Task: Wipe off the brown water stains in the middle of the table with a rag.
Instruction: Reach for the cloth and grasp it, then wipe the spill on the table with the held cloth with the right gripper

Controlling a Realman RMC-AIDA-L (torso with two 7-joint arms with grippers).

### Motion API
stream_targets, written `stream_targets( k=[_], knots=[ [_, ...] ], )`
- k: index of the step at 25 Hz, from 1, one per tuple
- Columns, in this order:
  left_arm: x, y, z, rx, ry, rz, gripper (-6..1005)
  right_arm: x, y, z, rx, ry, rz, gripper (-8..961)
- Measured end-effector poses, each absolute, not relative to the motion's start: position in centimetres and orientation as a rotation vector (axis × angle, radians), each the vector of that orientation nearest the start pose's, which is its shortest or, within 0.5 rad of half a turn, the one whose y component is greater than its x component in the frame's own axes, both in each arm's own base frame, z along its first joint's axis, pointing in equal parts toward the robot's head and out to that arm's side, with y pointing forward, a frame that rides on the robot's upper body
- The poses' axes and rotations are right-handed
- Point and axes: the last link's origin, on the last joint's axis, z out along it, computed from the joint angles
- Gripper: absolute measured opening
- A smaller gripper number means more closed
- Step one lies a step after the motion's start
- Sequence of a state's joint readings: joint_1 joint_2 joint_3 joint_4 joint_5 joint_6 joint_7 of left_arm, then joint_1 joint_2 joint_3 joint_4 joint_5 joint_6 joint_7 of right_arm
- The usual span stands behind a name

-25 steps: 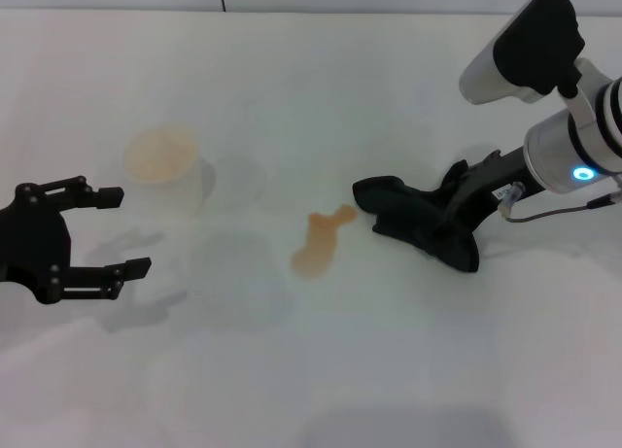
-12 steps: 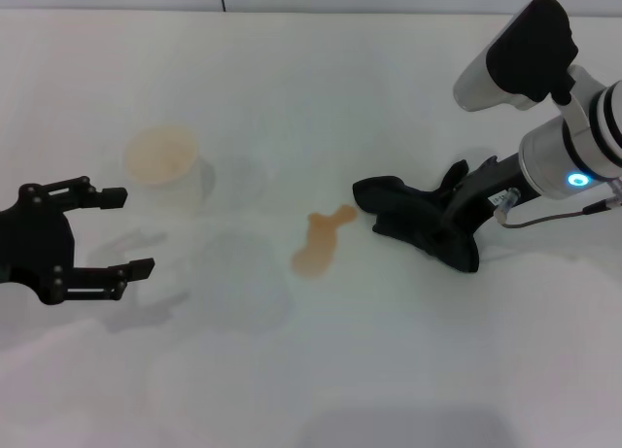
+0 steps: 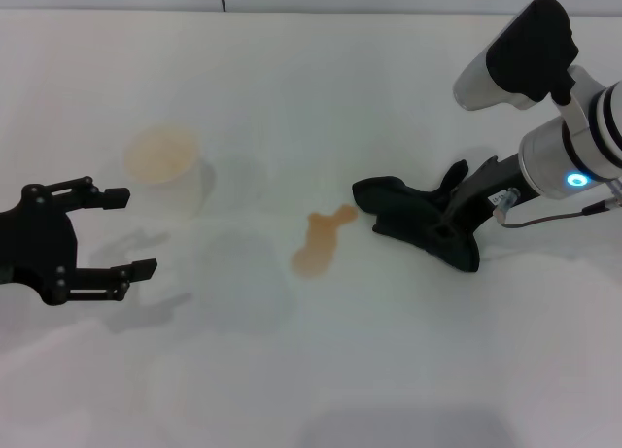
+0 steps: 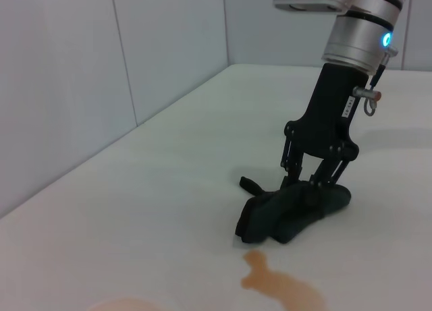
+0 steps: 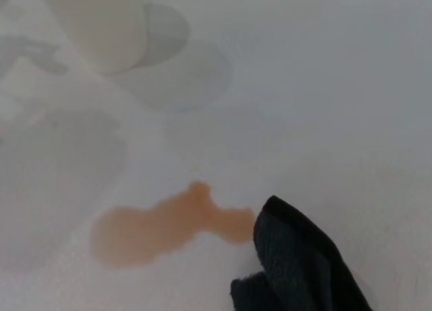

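Head view, stain: the brown water stains (image 3: 319, 242) form one lobed orange-brown blotch near the middle of the white tabletop (image 3: 311, 370).
Head view, rag: the dark rag (image 3: 413, 220) lies just to the right of the blotch, its near tip almost touching it.
Head view, right pincer (image 3: 449, 224): down on the rag, fingers closing on the cloth.
Head view, left pincer (image 3: 121, 231): at the left edge above the tabletop, fingers spread and holding nothing.
Head view, cup: a white paper cup (image 3: 165, 169) stands upright left of the blotch.
Left wrist view: the right pincer (image 4: 312, 183) is closing on the bunched rag (image 4: 291, 206) on the tabletop; the blotch (image 4: 280, 284) lies just beside the cloth.
Right wrist view: the rag's tip (image 5: 297, 267) sits at the blotch's (image 5: 162, 227) narrow end; whether they touch is unclear.
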State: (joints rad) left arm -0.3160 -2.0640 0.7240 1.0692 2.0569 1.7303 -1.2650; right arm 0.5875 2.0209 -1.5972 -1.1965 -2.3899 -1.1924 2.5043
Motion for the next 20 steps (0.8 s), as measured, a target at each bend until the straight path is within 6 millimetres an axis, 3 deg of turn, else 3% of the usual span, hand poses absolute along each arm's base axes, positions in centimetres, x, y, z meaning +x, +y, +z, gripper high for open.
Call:
stream_targets(
  k=[3, 9, 20],
  knots=[
    [-28.9, 28.6, 6.2, -2.756, -0.236, -0.388, 873, 18.2, 37.0, -4.0, -2.638, 0.771, -0.296, 393],
    [-28.8, 28.6, 6.1, -2.755, -0.229, -0.392, 873, 17.9, 36.9, -4.3, -2.643, 0.784, -0.311, 257],
    [-28.8, 28.5, 6.1, -2.749, -0.224, -0.398, 873, 16.0, 36.4, -4.6, -2.685, 0.755, -0.293, 126]
  ],
)
